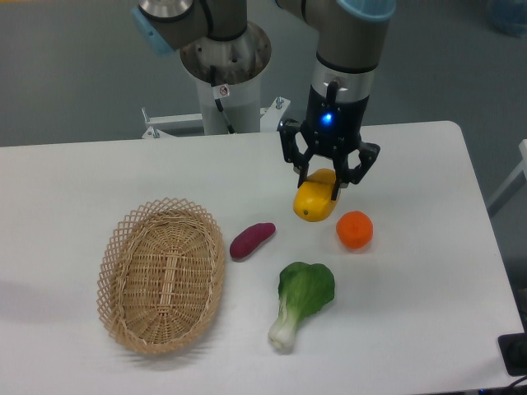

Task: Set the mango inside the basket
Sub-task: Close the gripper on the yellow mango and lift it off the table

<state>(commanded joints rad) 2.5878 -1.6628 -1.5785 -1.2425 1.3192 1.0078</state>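
End effector [328,183] grips the smooth oblong mango [314,202]; lattice-rimmed wicker basket [161,274] — oval — sits apart.

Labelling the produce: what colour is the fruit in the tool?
Yellow-orange; the mango shows in the fixed camera view.
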